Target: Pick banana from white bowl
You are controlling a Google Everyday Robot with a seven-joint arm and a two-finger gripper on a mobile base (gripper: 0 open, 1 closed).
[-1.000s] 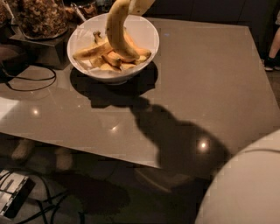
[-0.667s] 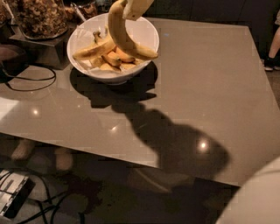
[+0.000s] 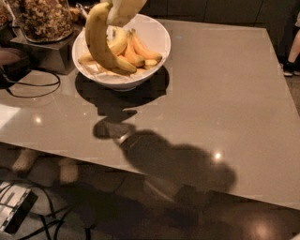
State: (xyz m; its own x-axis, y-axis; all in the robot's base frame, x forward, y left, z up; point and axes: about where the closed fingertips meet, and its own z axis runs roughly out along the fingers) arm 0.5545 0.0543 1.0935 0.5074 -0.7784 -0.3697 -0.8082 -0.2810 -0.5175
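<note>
The banana, long, strongly curved and pale yellow with brownish marks, is hanging almost upright above the white bowl. The gripper is pinching its top end, and its lower tip is curving down inside the rim. The bowl, wide, deep and glossy, is sitting upright.

A single camera looks down from a raised spot beyond the near edge of the smooth grey-brown table, facing across it at a steep angle. The table's far edge runs near the top of the frame, and dark floor fills the bottom strip. The view is moderately close. The wide glossy white bowl sits upper left. Above it, the pale two-finger gripper is cut off by the top edge, clamped on the long curved pale-yellow banana.
</note>
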